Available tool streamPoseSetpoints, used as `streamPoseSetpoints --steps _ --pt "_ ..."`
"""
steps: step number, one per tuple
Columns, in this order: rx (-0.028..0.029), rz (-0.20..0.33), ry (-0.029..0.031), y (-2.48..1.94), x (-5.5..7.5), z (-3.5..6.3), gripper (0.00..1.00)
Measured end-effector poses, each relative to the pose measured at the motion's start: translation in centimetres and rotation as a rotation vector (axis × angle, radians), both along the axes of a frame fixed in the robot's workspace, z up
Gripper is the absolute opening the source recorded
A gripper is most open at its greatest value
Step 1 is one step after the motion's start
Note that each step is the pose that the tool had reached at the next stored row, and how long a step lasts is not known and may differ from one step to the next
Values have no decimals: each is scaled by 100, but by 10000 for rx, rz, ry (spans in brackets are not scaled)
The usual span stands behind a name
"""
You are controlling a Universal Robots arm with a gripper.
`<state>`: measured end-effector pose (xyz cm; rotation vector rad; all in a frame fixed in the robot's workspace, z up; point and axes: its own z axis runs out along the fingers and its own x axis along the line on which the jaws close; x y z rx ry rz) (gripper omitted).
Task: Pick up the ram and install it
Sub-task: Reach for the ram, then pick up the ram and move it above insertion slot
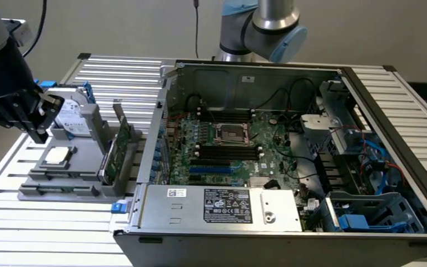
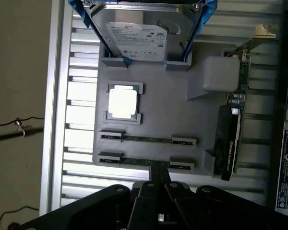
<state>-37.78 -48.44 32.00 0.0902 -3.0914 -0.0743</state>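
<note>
Item: ram (image 2: 134, 161) – a thin green stick seen edge-on, seated between two end holders in the grey fixture tray (image 2: 173, 110) on the slatted bench (image 1: 20, 222), with a second like stick (image 2: 149, 139) in the row just beside it. Claw (image 2: 156, 184): jaws fully together, nothing held; in the exterior view the claw (image 1: 39, 136) hangs above the tray, clear of it, at that view's left. Step in hand, by judgement: the approach to the pick, nothing lifted and nothing installed. A grasp would call for the jaws to part first, line up across the stick's thin faces and come down mid-length between the holders. Same tray: hard drive (image 2: 134, 33) in blue handles, processor (image 2: 122, 102) in its recess, graphics card (image 2: 228, 139) standing on edge. Destination: motherboard (image 1: 228, 144) inside the open computer case (image 1: 158, 105), well apart from the tray toward the exterior view's right. Writing – white labels on the hard drive and on the power supply (image 1: 221, 206) carry print too small to read; no brand can be made out.
</note>
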Motion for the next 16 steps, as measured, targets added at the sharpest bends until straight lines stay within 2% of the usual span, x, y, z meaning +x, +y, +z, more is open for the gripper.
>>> streamPoseSetpoints --steps 13,16 --pt "1 18 1 10 -17 -6 11" --pt "2 481 2 10 -20 -10 11"
